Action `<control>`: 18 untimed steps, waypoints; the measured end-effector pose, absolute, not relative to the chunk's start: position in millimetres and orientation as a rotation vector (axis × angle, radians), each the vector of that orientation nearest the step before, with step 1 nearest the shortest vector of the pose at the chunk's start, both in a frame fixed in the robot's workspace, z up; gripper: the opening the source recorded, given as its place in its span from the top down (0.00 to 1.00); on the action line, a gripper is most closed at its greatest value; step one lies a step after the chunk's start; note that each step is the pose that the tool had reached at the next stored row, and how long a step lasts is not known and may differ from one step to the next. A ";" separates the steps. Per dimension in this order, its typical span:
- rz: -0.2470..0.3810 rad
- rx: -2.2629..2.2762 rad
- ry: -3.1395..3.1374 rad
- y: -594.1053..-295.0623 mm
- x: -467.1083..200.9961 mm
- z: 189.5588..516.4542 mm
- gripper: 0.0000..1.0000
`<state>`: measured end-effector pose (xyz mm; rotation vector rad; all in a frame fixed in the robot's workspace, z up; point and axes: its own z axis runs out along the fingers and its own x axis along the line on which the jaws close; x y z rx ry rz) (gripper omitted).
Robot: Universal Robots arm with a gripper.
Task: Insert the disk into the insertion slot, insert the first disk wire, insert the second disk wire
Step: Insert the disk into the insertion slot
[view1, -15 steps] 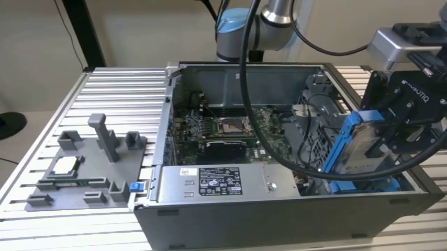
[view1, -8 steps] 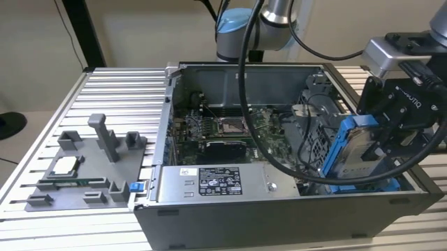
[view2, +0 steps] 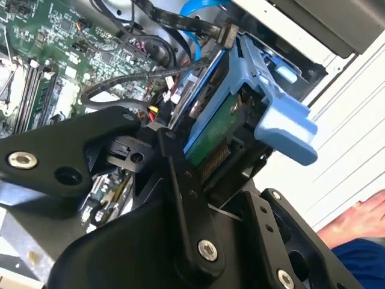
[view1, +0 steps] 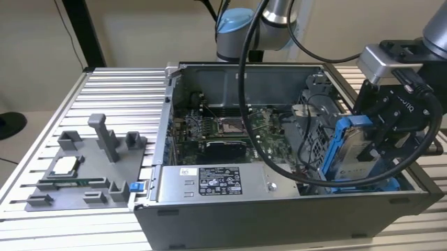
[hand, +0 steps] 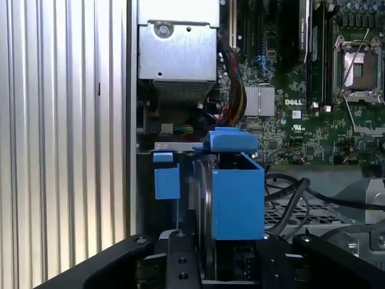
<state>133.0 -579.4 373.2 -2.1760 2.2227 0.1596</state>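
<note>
1. Blue-framed disk stands on edge, low end at the insertion slot, exterior view's right.
2. Jaws pinch its flat faces.
3. Stiff, weighty, shock-shy, I'd judge: grip the frame, not the connectors.

The exterior view looks down from above at the open computer case on the slatted table. Both wrist views ride close behind the gripper, sharing the disk and motherboard.
</note>
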 end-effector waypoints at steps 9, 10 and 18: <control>0.161 -2.175 2.225 -579.3 134.2 375.2 0.00; 0.162 -2.175 2.225 -579.3 134.2 379.8 0.00; 0.164 -2.174 2.223 -579.1 134.2 403.7 0.00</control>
